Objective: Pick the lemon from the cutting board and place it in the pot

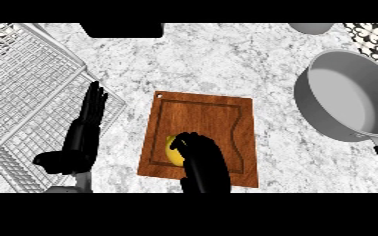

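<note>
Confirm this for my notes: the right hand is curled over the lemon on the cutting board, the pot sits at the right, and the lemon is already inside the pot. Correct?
Not quite. In the head view the lemon is not in the pot; it lies on the cutting board, under the curled fingers of the right hand. The rest stands: the pot sits at the right.

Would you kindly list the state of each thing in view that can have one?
lemon: on the cutting board, under the right hand's curled fingers
cutting board: flat on the counter
pot: upright, nothing inside
right hand: curled over the lemon
left hand: open, resting over the wire rack
</note>
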